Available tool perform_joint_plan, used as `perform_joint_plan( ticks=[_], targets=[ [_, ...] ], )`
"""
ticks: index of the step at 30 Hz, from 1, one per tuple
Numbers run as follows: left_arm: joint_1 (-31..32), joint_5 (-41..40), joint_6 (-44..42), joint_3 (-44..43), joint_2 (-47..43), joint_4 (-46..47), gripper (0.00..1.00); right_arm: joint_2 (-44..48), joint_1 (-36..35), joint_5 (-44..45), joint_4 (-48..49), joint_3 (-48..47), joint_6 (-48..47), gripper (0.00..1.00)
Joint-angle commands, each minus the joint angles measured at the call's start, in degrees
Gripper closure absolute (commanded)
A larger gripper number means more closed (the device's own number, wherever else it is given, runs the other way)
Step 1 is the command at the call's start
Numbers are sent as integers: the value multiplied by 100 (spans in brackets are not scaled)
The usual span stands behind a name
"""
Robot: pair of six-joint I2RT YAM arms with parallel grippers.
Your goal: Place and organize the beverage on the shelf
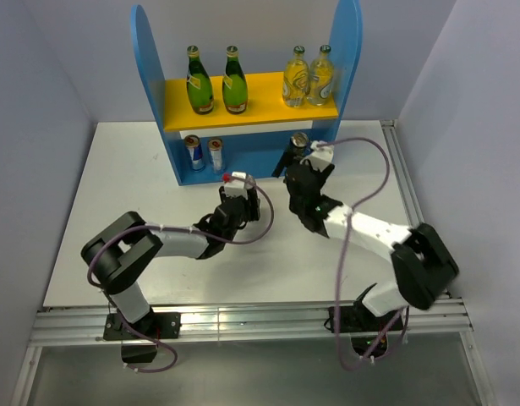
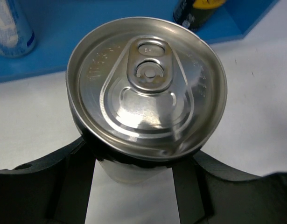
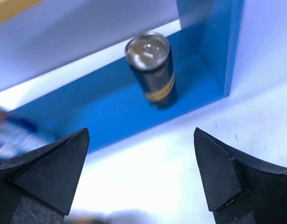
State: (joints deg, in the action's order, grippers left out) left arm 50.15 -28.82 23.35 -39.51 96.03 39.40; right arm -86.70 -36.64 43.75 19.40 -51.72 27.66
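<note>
As seen from above, showed a white table (image 1: 116, 194) with the blue shelf (image 1: 145, 51) at its far edge. Carried on the yellow upper board (image 1: 260, 89) two green bottles (image 1: 199, 85) at left and two pale yellow bottles (image 1: 309, 80) at right. Held on the blue lower tier (image 3: 101, 116) two silver-blue cans (image 1: 194, 152) at left and one dark can (image 3: 155, 70), upright near the right panel. Clamped in the left gripper (image 2: 134, 172) a silver-topped can (image 2: 148, 88), upright, just before the lower tier. Spread wide and empty at the right gripper (image 3: 138, 172), short of the dark can.
</note>
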Motion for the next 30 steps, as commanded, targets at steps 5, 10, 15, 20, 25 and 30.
perform_joint_plan(
  ticks=[5, 10, 15, 20, 25, 30],
  targets=[
    [-620, 605, -287, -2024, 985, 218, 100, 2548, -1010, 933, -1014, 1742, 1222, 0],
    [-866, 851, -411, -3448, 1716, -327, 100, 3439, -2056, 1169, -1876, 2333, 1680, 0],
    [-998, 975, -446, -4580, 2428, -678, 100, 4265, -2619, 1198, -2783, 2606, 2191, 0],
    [-1025, 1045, -481, -5566, 3218, -1118, 100, 5125, -2830, 1206, -3406, 2790, 2402, 0],
    [-1025, 957, -481, -6472, 3800, -1391, 100, 5751, -2927, 1206, -3802, 2975, 2499, 0],
    [-1025, 580, -551, -6605, 4011, -1295, 100, 6164, -2936, 1136, -4023, 3080, 2507, 0]
  ],
)
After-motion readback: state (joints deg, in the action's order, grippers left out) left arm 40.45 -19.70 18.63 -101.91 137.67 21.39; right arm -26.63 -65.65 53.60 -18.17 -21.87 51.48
